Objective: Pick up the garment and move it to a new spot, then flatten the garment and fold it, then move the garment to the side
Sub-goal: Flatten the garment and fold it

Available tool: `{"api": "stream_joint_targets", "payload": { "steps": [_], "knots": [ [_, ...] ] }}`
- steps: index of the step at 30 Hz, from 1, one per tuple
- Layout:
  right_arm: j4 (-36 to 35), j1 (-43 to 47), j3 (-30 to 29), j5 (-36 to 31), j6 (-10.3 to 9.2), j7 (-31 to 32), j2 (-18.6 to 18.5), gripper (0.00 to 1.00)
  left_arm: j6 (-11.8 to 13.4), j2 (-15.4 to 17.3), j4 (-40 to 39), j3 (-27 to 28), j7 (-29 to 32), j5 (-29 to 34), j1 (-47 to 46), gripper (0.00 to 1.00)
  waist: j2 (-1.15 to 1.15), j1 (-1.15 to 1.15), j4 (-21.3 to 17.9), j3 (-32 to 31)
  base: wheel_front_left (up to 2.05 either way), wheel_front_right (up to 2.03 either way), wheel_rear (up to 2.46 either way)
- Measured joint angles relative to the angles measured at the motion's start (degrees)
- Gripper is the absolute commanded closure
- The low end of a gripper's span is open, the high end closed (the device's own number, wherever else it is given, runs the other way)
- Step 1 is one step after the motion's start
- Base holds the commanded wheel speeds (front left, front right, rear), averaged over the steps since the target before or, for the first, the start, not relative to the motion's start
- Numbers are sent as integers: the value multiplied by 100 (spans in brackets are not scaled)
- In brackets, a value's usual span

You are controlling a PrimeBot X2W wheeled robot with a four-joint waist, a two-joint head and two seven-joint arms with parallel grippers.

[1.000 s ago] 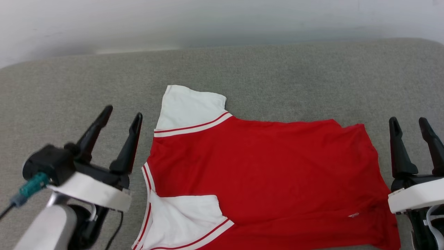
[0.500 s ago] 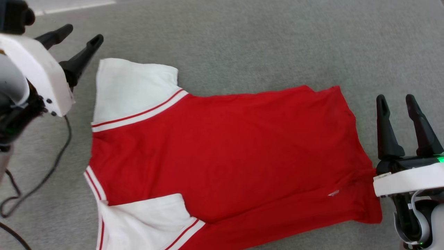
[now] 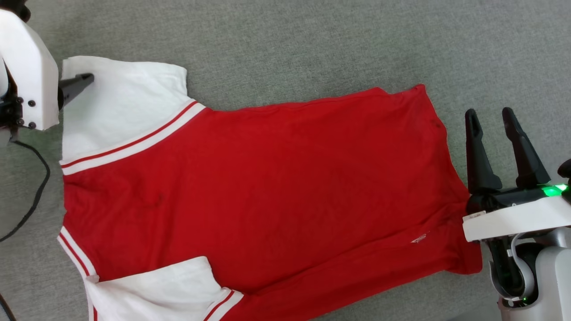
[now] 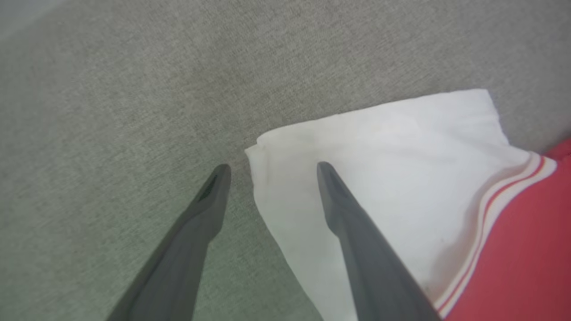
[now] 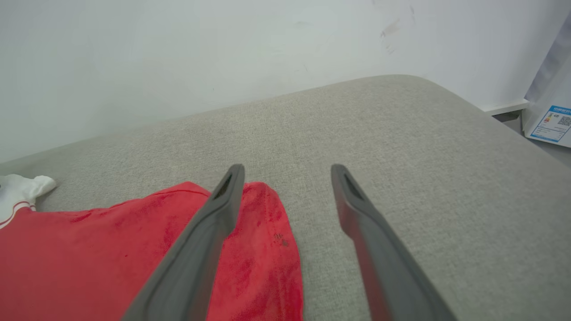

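Note:
The garment (image 3: 267, 178) lies spread on the grey cushion with a plain red face up; no lettering or number shows. Its two white sleeves point left, one at the far left (image 3: 120, 102) and one at the near left (image 3: 156, 290). My left gripper (image 4: 272, 171) is open, and its fingers straddle the outer corner of the far sleeve (image 4: 379, 147). One left finger (image 3: 78, 83) pokes out over that sleeve beside the white wrist housing. My right gripper (image 3: 490, 118) stands open just right of the red hem (image 5: 263, 240), holding nothing.
The grey fabric cushion (image 3: 312, 40) stretches beyond the garment on all sides. A black cable (image 3: 38, 183) loops at the left edge. A pale wall (image 5: 223, 53) rises behind the cushion, and a white box with a label (image 5: 551, 120) stands off its right end.
The head camera has tilted down and closed in, shifting the whole picture. My left gripper has moved from beside the collar up to the far white sleeve. The right gripper has come down, still by the hem.

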Motion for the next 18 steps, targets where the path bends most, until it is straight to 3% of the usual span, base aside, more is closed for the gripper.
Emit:
{"api": "stream_joint_targets", "payload": {
  "steps": [5, 6, 7, 8, 18],
  "knots": [
    [112, -1, 1, 1, 0, -59, 20, 0, 0, 4, 292, -200, 157, -125, -62, 0, 0, 0, -58, 93, 0, 0, 0],
    [119, -1, -12, 1, 0, -70, 20, 0, 0, 18, 293, -243, 155, -129, -82, 15, 0, 0, -54, 101, 0, 0, 0],
    [123, -2, -25, 1, 0, -79, 20, 0, 0, 15, 312, -256, 101, -146, -86, 83, 0, 0, -46, 109, 0, 0, 0],
    [129, -4, -38, 0, 0, -89, 20, 0, 0, 3, 334, -276, 29, -177, -86, 100, 0, -1, -32, 116, 0, 0, 0],
    [82, -86, -49, -127, 0, 247, -244, 0, 0, -200, 197, -659, -1167, -286, -35, 100, 0, 0, 244, -150, 0, 0, 0]
  ]
}}
